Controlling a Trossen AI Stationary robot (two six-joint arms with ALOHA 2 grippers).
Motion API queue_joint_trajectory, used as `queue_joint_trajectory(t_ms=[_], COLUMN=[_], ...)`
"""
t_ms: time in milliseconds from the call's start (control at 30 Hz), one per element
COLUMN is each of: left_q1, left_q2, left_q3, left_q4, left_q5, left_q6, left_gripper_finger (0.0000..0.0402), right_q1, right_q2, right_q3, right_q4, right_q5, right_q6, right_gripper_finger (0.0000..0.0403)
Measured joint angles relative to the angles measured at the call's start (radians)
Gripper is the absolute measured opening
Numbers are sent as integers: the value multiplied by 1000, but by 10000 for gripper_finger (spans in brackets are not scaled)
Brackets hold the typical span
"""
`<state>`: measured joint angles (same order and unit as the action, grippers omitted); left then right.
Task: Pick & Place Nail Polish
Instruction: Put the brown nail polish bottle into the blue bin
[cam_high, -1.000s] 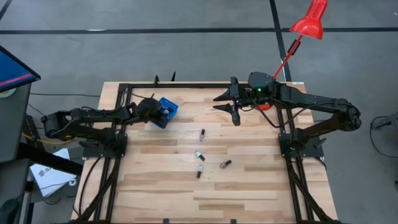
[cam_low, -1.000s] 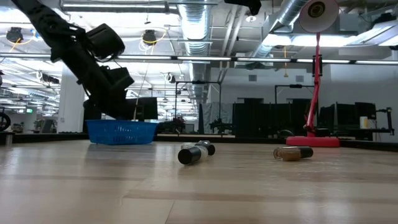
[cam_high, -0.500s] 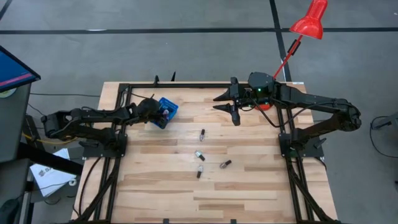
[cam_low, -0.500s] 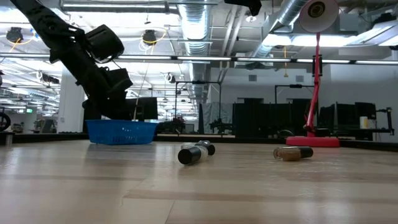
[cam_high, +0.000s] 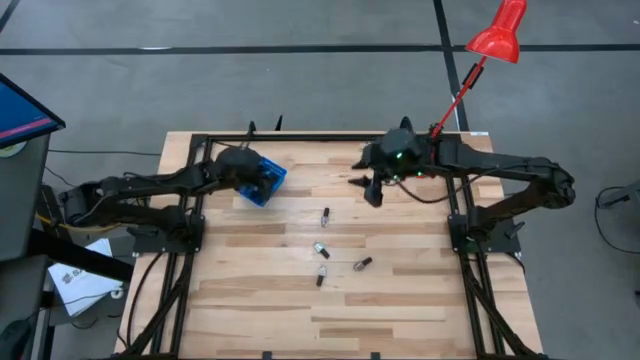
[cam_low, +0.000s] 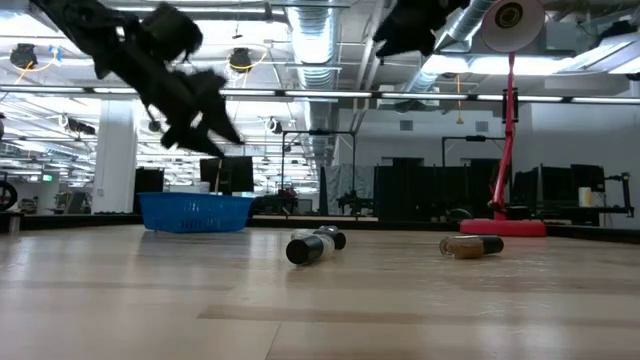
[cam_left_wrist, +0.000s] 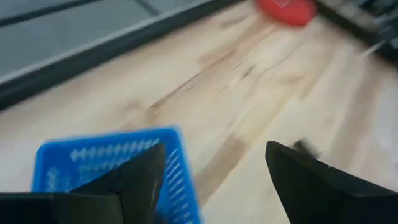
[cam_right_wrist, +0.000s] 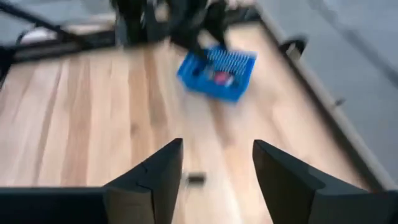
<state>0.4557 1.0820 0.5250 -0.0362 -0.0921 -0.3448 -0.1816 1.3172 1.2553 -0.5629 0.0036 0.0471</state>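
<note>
Four nail polish bottles (cam_high: 324, 215) lay flat mid-table; blue bin (cam_high: 264, 180) at ten o'clock. Left gripper (cam_left_wrist: 211, 180) above the bin and right gripper (cam_right_wrist: 214, 168) at one o'clock both gaped, empty. Likely light, slick, breakable glass that rolls; pinch across the body.

Left arm stretches from the left edge toward upper centre-left of the high view. Left gripper (cam_high: 262, 178) raised off the surface, fingers (cam_left_wrist: 134, 180) spread apart, nothing between them. Right arm reaches in from the right edge; right gripper (cam_high: 368, 188) upper centre, fingers (cam_right_wrist: 155, 174) parted, empty.
</note>
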Motion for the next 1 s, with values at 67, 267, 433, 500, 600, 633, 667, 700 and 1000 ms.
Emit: queue_joint_trajectory(t_ms=[67, 267, 433, 500, 600, 633, 667, 700, 1000], left_q1=[0, 0, -6, -16, -31, -36, -41, -46, -72], left_q2=[-39, -181, -282, -310, -342, -349, -355, -359, -362], left_q3=[15, 22, 22, 23, 22, 22, 22, 22, 22], left_q4=[-2, 3, 0, 8, 4, 6, 4, 2, 3], left_q5=[35, 77, 83, 84, 89, 90, 90, 91, 91], left_q6=[0, 0, -3, -3, 0, 3, 4, 3, -30], left_gripper_finger=[269, 261, 259, 259, 259, 259, 259, 259, 259], right_q1=[30, 162, 256, 285, 324, 335, 343, 352, 380], right_q2=[29, 175, 318, 366, 431, 449, 466, 478, 523], right_q3=[0, 0, 0, 0, 0, 0, 0, 0, -66], right_q4=[-83, -214, -249, -261, -284, -288, -288, -294, -247], right_q5=[0, -3, -7, -23, -42, -49, -56, -58, -58], right_q6=[14, -13, -88, -106, -135, -146, -156, -160, -143], right_gripper_finger=[195, 203, 204, 205, 206, 206, 205, 205, 204])
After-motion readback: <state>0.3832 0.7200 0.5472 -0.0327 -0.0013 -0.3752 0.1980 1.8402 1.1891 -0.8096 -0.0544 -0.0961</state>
